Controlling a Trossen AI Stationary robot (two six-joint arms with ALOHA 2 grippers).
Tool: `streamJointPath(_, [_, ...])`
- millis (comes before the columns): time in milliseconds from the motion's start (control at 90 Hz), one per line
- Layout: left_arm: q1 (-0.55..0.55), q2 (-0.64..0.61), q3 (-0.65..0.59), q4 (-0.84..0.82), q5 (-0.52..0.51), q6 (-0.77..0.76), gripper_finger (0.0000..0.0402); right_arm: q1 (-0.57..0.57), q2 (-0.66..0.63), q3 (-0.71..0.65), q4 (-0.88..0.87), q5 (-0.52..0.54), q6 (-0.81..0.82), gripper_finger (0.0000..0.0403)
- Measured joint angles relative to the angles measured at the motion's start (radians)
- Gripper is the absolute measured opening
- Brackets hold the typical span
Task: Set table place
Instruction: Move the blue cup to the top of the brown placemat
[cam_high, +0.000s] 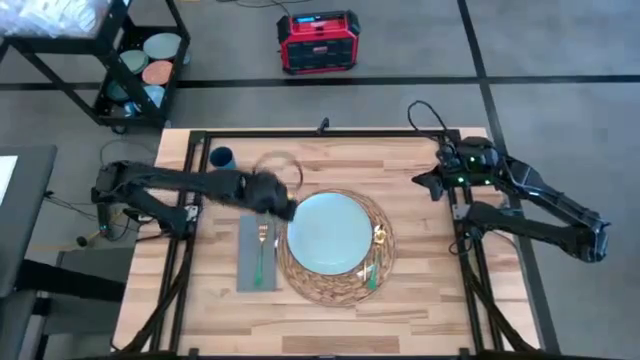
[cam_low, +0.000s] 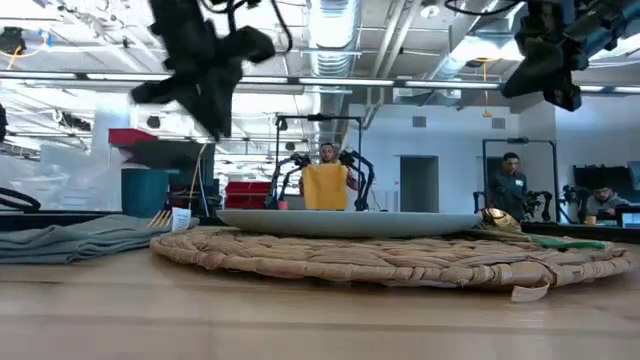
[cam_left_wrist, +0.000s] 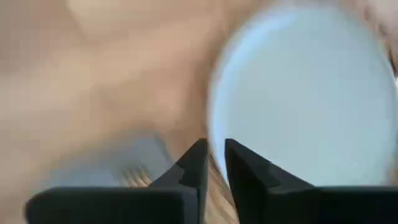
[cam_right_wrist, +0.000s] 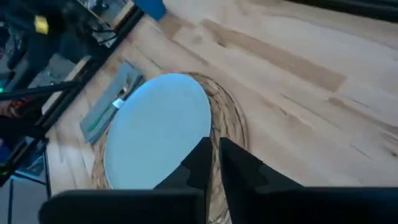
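Left gripper over the table, just off the pale blue plate at its upper-left rim, fingers drawn close together with only a thin gap, nothing between them. Raised well clear of the tabletop in the low view. Just beyond the left gripper, toward the table's far edge — a loop of its own cable, and further left a small dark blue cup near the far corner. Below the left gripper, the grey napkin lying flat with its long axis running front to back, touching nothing of the woven straw mat; a green-handled fork on it, tines toward the far edge, handle toward the near edge. Plate centred on the mat. On the mat's right rim, another green-handled piece of cutlery with a gold head, also lengthwise front to back. Right gripper parked well apart at the table's far right — fingers nearly shut, empty. Off the table: black wheeled cart holding bowls, red box on the floor.
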Motion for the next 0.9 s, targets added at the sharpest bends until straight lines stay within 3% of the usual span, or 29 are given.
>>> streamJointPath(111, [0.167,-0.011,0.093,-0.159,-0.057,0.316,0.0015,0.0,0.001,0.0,-0.004,-0.001,-0.025,0.0043])
streamJointPath(278, [0.429,-0.008,0.118,-0.28,0.117,0.675,0.0037,0.0,0.0,0.0,-0.003,-0.06,-0.049,0.0074])
streamJointPath(400, [0.564,-0.008,0.118,-0.308,0.154,0.811,0.0067,0.0,0.0,0.0,-0.004,-0.091,-0.05,0.0096])
streamJointPath(544, [0.657,-0.008,0.118,-0.308,0.165,0.894,0.0104,0.0,0.001,0.0,-0.005,-0.106,-0.05,0.0118])
streamJointPath(689, [0.706,-0.008,0.11,-0.328,0.17,0.858,0.0133,0.0,0.005,0.0,-0.005,-0.108,-0.049,0.0135])
streamJointPath(900, [0.725,-0.002,0.046,-0.326,0.157,0.827,0.0144,0.0,0.033,0.0,-0.005,-0.108,-0.049,0.0144])
